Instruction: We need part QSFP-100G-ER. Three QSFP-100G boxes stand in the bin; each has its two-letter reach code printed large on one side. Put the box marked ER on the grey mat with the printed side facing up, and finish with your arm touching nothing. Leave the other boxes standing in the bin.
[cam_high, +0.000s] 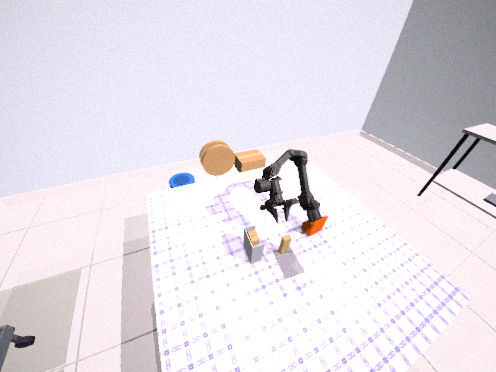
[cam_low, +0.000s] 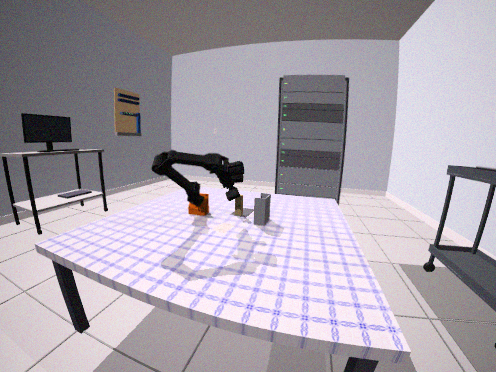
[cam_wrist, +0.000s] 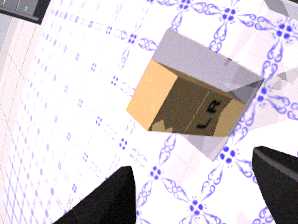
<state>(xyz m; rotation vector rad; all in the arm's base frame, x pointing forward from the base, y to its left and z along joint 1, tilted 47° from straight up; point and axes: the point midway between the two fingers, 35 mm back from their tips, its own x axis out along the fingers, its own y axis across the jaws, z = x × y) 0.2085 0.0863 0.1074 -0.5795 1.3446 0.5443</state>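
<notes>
Hovering above a blue-patterned tabletop (cam_high: 320, 300) (cam_low: 225, 280) (cam_wrist: 95, 150) in a pale-walled room, half-open fingers (cam_high: 281, 219) (cam_low: 233, 198), holding nothing.

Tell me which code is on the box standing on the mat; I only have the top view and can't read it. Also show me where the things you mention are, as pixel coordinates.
Observer: The wrist view shows LR on the side of the box (cam_high: 284, 244) (cam_low: 239, 206) (cam_wrist: 165, 102), so not ER.
Operator: Are the fingers (cam_high: 282, 216) around it? Overlap is hard to judge from here.
Observer: No. In the wrist view, tablecloth shows between the fingers, and the box stands outside them.
</notes>
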